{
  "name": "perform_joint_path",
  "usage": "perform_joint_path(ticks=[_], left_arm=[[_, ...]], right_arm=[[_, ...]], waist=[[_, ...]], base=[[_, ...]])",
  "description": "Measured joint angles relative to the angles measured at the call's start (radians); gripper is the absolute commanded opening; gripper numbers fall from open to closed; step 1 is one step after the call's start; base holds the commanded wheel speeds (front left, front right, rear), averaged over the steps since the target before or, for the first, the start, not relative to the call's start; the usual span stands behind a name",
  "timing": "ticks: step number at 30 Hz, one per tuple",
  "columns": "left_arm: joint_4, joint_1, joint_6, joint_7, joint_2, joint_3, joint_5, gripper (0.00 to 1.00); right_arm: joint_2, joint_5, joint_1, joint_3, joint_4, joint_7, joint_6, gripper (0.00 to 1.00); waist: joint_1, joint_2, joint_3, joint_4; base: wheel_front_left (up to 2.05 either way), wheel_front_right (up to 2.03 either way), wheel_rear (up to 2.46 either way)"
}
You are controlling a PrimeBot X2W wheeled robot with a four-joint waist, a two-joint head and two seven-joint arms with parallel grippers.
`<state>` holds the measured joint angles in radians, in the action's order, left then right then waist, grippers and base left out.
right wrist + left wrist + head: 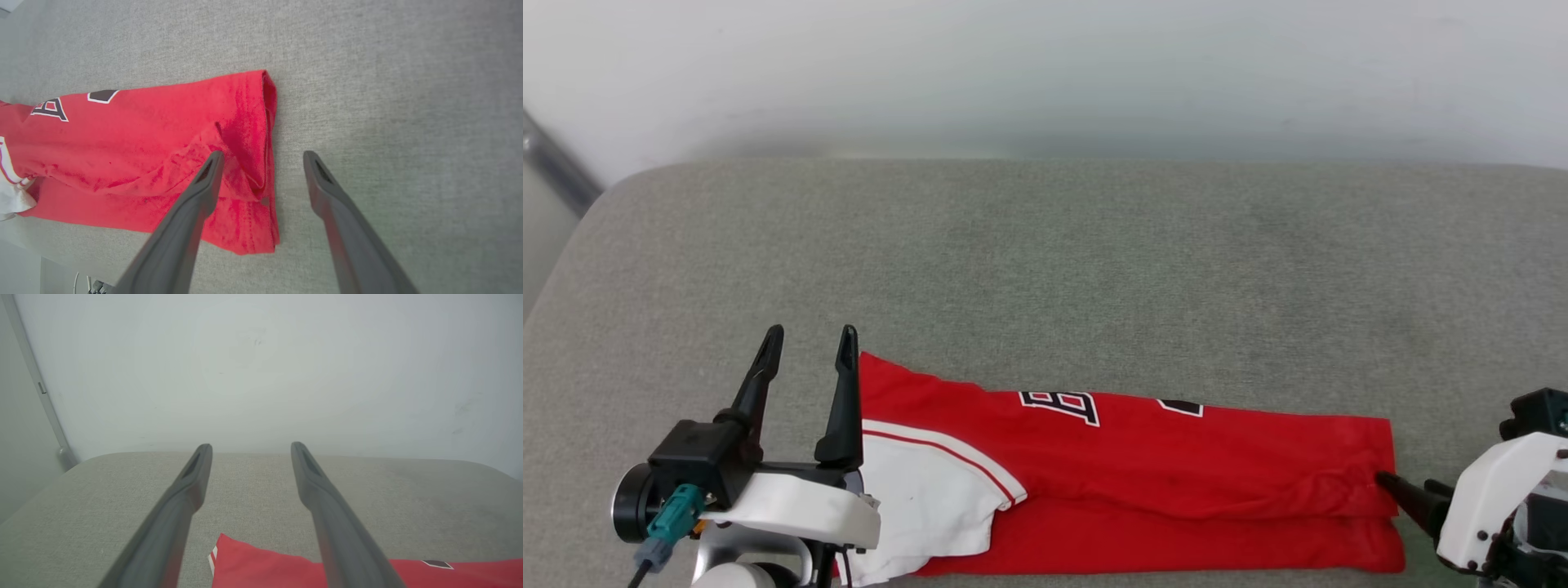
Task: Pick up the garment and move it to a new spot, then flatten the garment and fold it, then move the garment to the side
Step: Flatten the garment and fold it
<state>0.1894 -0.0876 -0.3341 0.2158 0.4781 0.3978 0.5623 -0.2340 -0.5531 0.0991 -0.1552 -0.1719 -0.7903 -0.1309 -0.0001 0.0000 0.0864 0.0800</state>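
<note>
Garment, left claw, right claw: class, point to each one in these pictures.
garment (1176, 465), head view, on its red folded body.
left claw (812, 333), head view, midway between its open fingertips.
right claw (263, 155), right wrist view, midway between its open fingertips.

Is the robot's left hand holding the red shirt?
No, the left gripper is open and empty; the garment lies on the cushion.

In the head view, the fold hides part of the characters (1059, 406) on the garment (1176, 465), so they cannot be read. At lower left the left gripper (810, 341) covers the garment's left end. At lower right the right gripper (263, 157) shows one finger (1409, 496); the rest sits behind its white housing (1494, 490). The left wrist view's bottom edge cuts off the garment. The right wrist view's left edge cuts off the sleeve (12, 200).
</note>
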Motion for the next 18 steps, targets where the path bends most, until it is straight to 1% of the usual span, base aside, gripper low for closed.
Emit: perform_joint_path(ticks=[5,11,12,13,18], left_arm=[[0.013,-0.005,-0.013,-0.002,-0.001,0.013,-0.025,1.0],[0.01,-0.005,-0.013,-0.006,-0.003,0.018,-0.022,1.0],[0.008,-0.005,-0.013,-0.006,-0.003,0.018,-0.021,1.0],[0.006,-0.005,-0.013,-0.007,-0.003,0.019,-0.021,1.0],[0.001,-0.002,-0.013,-0.011,0.003,0.021,-0.015,1.0]], right_arm=[[0.024,-0.001,0.014,0.012,-0.085,-0.003,0.0,1.0],[0.03,-0.019,0.04,0.035,-0.139,-0.002,0.0,1.0],[0.03,-0.021,0.042,0.038,-0.142,-0.003,0.0,0.37],[0.03,-0.021,0.043,0.042,-0.146,-0.003,0.0,0.0],[0.027,-0.029,0.045,0.073,-0.142,-0.002,0.0,0.0]], waist=[[0.0,0.0,0.027,0.028],[0.0,0.0,0.041,0.042],[0.0,0.0,0.041,0.042],[0.0,0.0,0.039,0.042],[0.0001,0.0,0.025,0.033]], base=[[0.0,0.0,0.0],[0.0,0.0,0.0],[0.0,0.0,0.0],[0.0,0.0,0.0],[0.0,0.0,0.0]])
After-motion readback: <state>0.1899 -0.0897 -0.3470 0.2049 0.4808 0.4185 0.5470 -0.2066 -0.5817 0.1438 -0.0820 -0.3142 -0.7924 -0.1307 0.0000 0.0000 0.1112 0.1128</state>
